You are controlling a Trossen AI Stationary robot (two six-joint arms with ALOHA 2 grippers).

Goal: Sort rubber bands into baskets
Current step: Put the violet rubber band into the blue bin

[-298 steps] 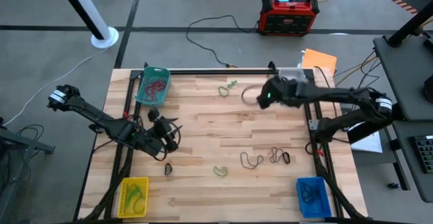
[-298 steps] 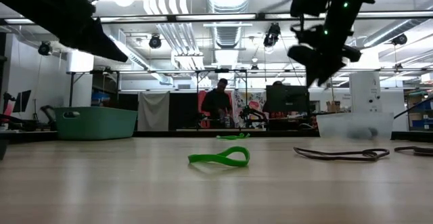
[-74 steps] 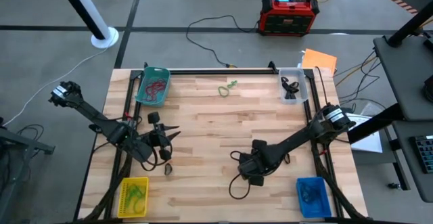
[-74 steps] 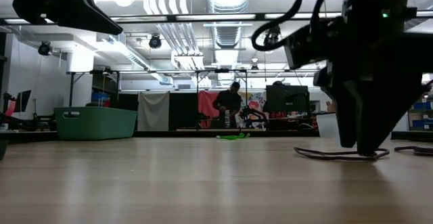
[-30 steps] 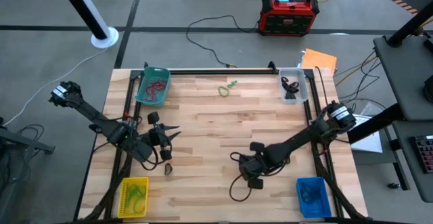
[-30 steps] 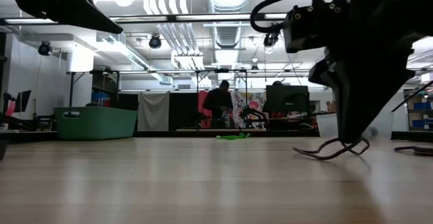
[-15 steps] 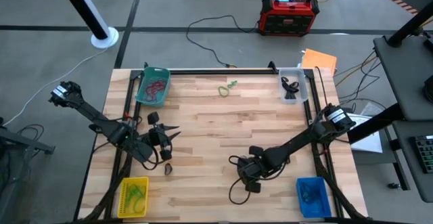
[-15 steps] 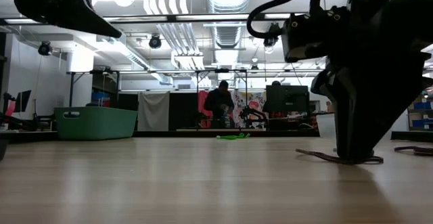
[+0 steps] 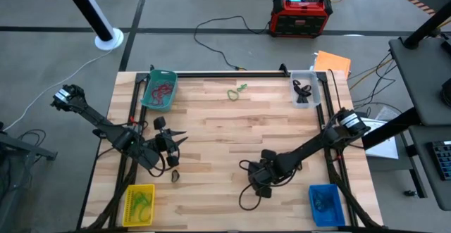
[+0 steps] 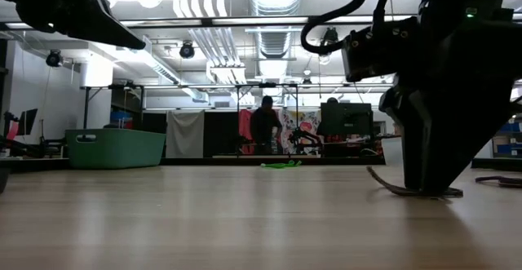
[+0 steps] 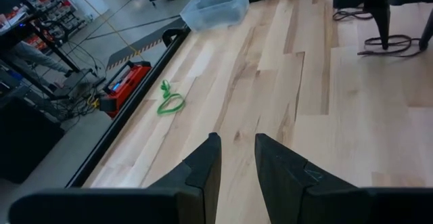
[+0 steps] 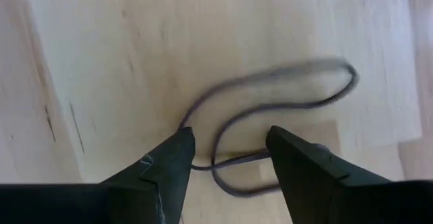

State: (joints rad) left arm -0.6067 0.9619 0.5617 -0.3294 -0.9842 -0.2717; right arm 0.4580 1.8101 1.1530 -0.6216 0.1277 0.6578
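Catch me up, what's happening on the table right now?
The robot is sorting rubber bands into baskets at the table corners. The right gripper is down on the wood near the table's middle, fingers spread on either side of a dark rubber band lying flat there; nothing is lifted. The left gripper waits over the table's left side with nothing in it. A green band lies near the far edge, and a small dark band sits near the left arm.
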